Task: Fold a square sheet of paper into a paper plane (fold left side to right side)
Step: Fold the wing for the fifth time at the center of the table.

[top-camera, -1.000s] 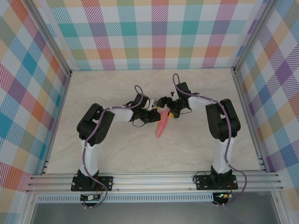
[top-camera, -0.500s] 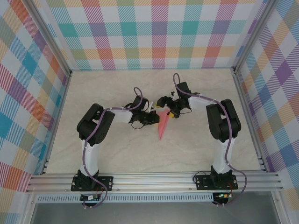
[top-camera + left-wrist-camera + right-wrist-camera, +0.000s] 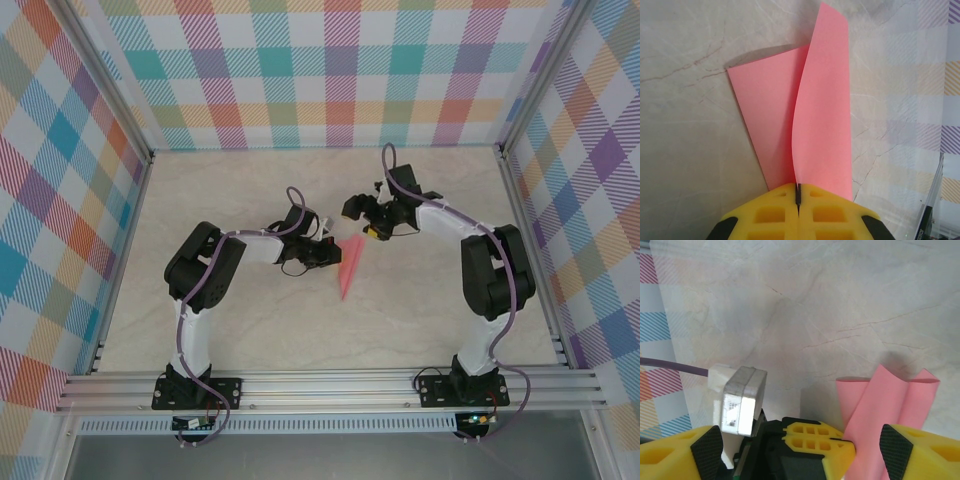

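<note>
Left gripper [image 3: 798, 200] clamped on paper plane [image 3: 822, 125], forearm stretched right. Right gripper [image 3: 355, 210] spread, since pulled back far of plane.

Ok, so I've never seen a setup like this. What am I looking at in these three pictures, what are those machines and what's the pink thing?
These are two robot arms bolted at the near edge of a pale marbled table, with checked walls around it. The wide picture looks down from above and behind the arms. The other two come from small cameras on each arm's wrist, which is why yellow fingers show along their bottom edges. Each arm ends in a two-finger claw. The pink thing is a paper plane: a sheet folded into a slim pointed shape, with its tip toward the arms' bases. The left claw is shut on it, with one flap lying flat on the table and another standing up. The right claw is open. In its own camera the paper's broad end sits between its spread fingers, not gripped.
</note>
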Available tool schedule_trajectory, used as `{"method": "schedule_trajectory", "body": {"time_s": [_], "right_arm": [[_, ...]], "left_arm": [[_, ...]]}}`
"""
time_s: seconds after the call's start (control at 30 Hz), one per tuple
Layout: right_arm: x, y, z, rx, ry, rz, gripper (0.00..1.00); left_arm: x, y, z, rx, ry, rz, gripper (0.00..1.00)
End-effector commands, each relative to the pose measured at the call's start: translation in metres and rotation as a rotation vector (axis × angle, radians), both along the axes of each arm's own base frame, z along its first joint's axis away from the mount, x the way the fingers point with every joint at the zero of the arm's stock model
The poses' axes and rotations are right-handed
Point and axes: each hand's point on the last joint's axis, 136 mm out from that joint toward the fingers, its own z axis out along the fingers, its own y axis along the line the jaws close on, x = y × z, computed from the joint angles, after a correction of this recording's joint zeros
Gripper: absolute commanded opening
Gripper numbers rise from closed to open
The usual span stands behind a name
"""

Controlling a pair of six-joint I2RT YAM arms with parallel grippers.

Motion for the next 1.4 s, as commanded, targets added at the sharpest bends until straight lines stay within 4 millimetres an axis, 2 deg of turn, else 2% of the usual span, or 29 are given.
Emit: {"method": "schedule_trajectory", "body": {"time_s": [0.0, 0.13, 0.2, 0.27, 0.3, 0.37, 0.47, 0.7, 0.97, 1.37], "right_arm": [[-0.017, -0.002, -0.014, 0.004, 0.059, 0.022, 0.81], [-0.023, 0.002, -0.023, 0.034, 0.095, 0.023, 0.62], [-0.025, -0.004, -0.030, -0.003, 0.109, 0.012, 0.54], [-0.028, -0.014, -0.038, -0.065, 0.121, -0.010, 0.51], [-0.030, -0.017, -0.041, -0.082, 0.125, -0.012, 0.52], [-0.032, -0.019, -0.046, -0.090, 0.135, -0.012, 0.62], [-0.032, -0.010, -0.050, -0.040, 0.147, 0.013, 0.67], [-0.025, 0.003, -0.052, 0.024, 0.148, 0.032, 0.68], [-0.025, 0.001, -0.071, -0.005, 0.194, 0.027, 0.68], [-0.032, -0.004, -0.085, -0.058, 0.234, 0.036, 0.69]], "left_arm": [[-0.014, 0.003, -0.010, 0.012, 0.054, -0.013, 0.00], [-0.014, 0.000, -0.007, 0.003, 0.050, -0.021, 0.00], [-0.015, -0.001, -0.006, 0.001, 0.047, -0.022, 0.00], [-0.015, -0.001, -0.004, 0.000, 0.044, -0.024, 0.00], [-0.015, -0.001, -0.003, -0.002, 0.042, -0.024, 0.00], [-0.015, -0.002, 0.000, -0.005, 0.038, -0.027, 0.00], [-0.015, -0.004, 0.003, -0.007, 0.031, -0.036, 0.00], [-0.015, -0.009, 0.008, -0.006, 0.025, -0.047, 0.00], [-0.015, -0.012, 0.013, -0.005, 0.018, -0.056, 0.00], [-0.013, -0.013, 0.018, -0.003, -0.001, -0.049, 0.00]]}}
